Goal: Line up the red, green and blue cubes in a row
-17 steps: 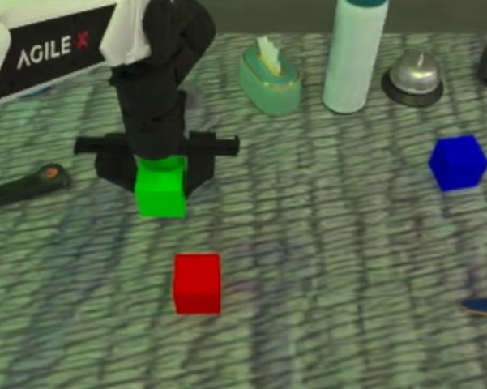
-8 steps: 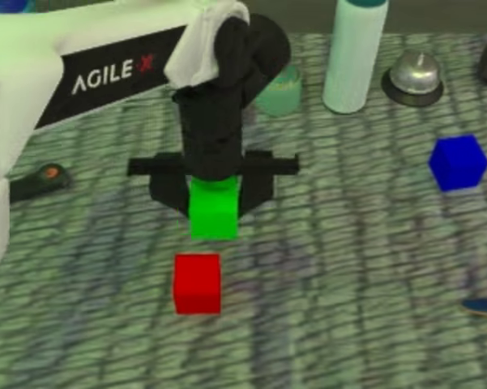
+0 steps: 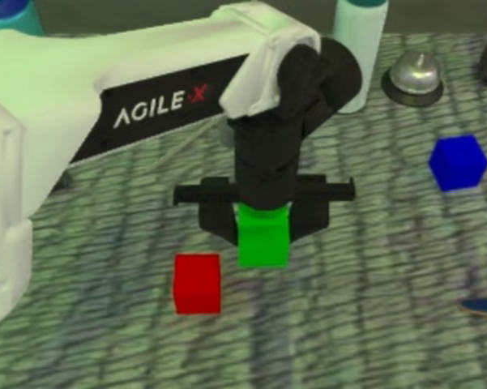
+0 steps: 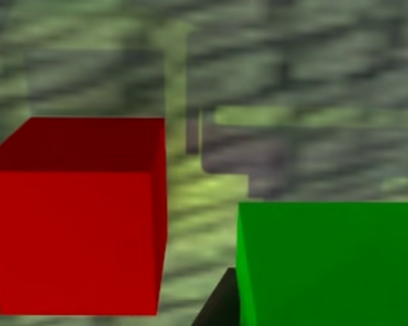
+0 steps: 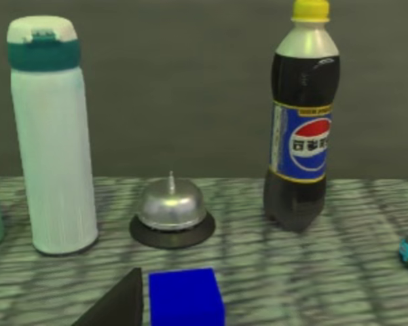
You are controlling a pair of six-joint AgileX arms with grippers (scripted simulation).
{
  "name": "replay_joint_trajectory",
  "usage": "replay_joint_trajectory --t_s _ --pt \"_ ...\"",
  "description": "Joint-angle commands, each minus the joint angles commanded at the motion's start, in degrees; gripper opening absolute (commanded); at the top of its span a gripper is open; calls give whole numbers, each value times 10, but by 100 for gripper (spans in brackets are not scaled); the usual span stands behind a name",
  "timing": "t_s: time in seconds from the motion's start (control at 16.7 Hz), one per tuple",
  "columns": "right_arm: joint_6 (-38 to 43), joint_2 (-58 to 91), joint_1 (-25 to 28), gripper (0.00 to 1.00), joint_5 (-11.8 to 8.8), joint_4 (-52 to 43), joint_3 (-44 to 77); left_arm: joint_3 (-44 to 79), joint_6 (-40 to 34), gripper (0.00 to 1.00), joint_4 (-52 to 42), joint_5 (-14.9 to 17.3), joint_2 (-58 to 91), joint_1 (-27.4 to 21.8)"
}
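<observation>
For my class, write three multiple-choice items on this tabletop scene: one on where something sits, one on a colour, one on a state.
1. Where is the glossy blue cube?
A. At the table's right side, apart from the others
B. Touching the red cube
C. In the left gripper

2. What colour is the cube held by the left gripper?
A. Blue
B. Red
C. Green

3. What is the state of the glossy red cube?
A. Lifted by the right arm
B. Resting free on the table
C. Stacked on the bell

Answers: 1 A, it sits alone near the silver bell. 2 C, the glossy green cube is between the black fingers. 3 B, nothing grips it; a gap separates it from the green cube in the left wrist view.
</observation>
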Motion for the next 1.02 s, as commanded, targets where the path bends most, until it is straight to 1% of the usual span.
replay_joint_trajectory --t_s 0.24,0.48,0.6,0.84,1.02 --pt "0 0 0 100 0 0 0 -21 2 0 25 0 7 2" --pt "0 0 0 100 0 0 0 -83 0 0 112 0 25 1" --pt "0 0 0 100 0 0 0 -106 0 0 139 0 32 0" --pt "0 0 0 100 0 0 0 -109 0 0 143 0 34 -1" --pt "0 0 0 100 0 0 0 -109 0 23 143 0 34 -1"
